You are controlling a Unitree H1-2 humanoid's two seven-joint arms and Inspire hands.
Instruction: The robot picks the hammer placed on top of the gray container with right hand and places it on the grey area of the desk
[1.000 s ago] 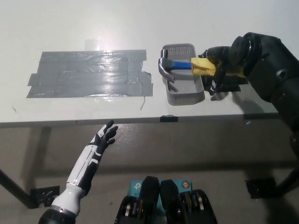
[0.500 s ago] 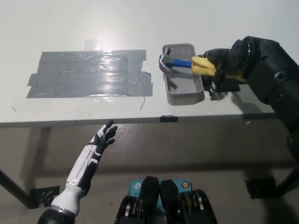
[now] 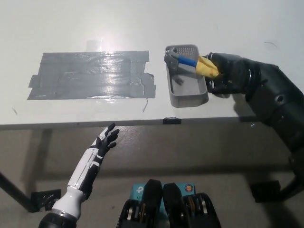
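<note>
The hammer point(image 3: 187, 61), with a steel head, blue neck and yellow grip, is held over the far part of the gray container point(image 3: 186, 98). My black right hand point(image 3: 224, 72) is shut on the yellow grip, just right of the container. The hammer's head point(image 3: 171, 59) sits above the container's far left corner. The grey taped area point(image 3: 90, 75) covers the desk to the left of the container. My white left hand point(image 3: 105, 140) rests open below the desk's front edge at lower left.
The desk's front edge point(image 3: 142, 123) runs across the middle of the picture, with floor below it. A small black clip point(image 3: 172, 120) sits on that edge under the container.
My right hand has drawn in and dropped lower, and the hammer's head has swung toward the container's far left corner. The left hand has stayed put.
</note>
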